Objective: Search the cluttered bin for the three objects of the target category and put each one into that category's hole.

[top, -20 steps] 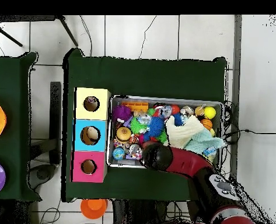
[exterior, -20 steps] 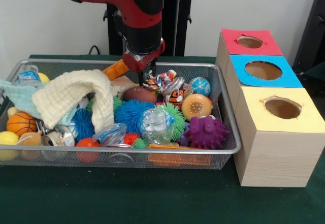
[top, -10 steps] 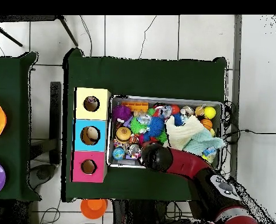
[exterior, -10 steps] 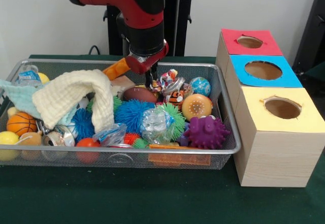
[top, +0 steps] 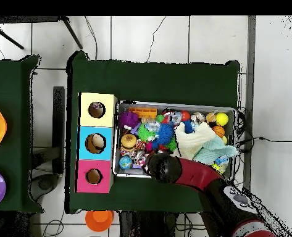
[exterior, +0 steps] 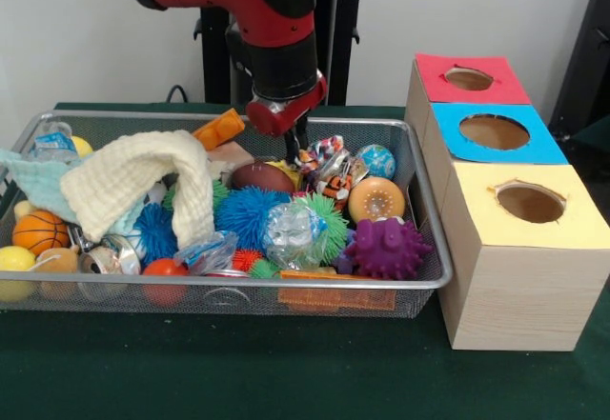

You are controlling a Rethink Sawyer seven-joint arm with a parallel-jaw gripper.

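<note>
A wire bin (exterior: 419, 212) crammed with toys sits on the green desk (exterior: 286, 372), just left of three wooden boxes (exterior: 515, 239) with holes. The red arm's tool (exterior: 297, 150) dips toward crinkly wrappers (exterior: 329, 165) at the bin's far side. Whether it grips cannot be told.

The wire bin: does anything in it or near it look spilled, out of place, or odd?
Nothing has spilled out of the wire bin. One thing stands out: a yellow cloth and a teal cloth lie draped over the toys at one end, hiding what is beneath.
</note>
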